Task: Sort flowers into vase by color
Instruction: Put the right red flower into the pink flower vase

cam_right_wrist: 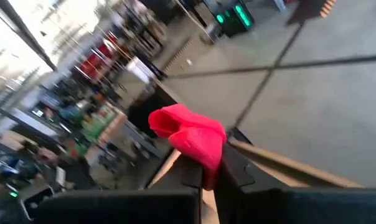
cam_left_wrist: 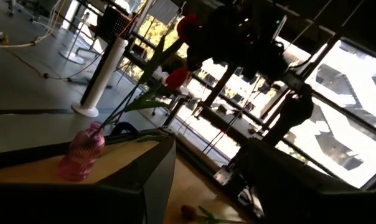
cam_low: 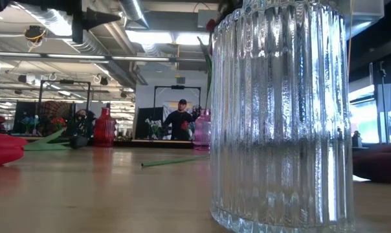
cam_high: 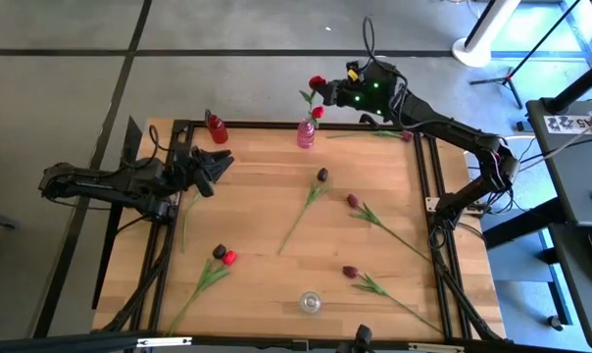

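1. The right gripper (cam_high: 331,91) hangs above the far edge of the table (cam_high: 267,211), just beside the pink vase (cam_high: 306,133). Its fingers are closed on a red tulip (cam_high: 318,82), whose bud shows pinched between them in the right wrist view (cam_right_wrist: 191,138).
2. The pink vase stands at the middle of the far edge and already carries one red flower (cam_high: 318,112).
3. A red vase (cam_high: 217,128) stands near the far left corner; I cannot tell whether it holds anything.
4. A clear ribbed glass vase (cam_high: 310,302) stands at the middle of the near edge and fills much of the low view (cam_low: 279,116).
5. The left gripper (cam_high: 216,167) waits over the left side of the table, its fingers partly open and holding nothing.
6. Loose tulips lie on the wood: a dark one (cam_high: 321,176) near the centre, a maroon one (cam_high: 354,201) to its right, another maroon one (cam_high: 350,272) toward the near right corner, and one (cam_high: 406,135) by the far right corner.
7. A red bud (cam_high: 229,258) and a near-black bud (cam_high: 219,252) lie touching toward the near left corner.
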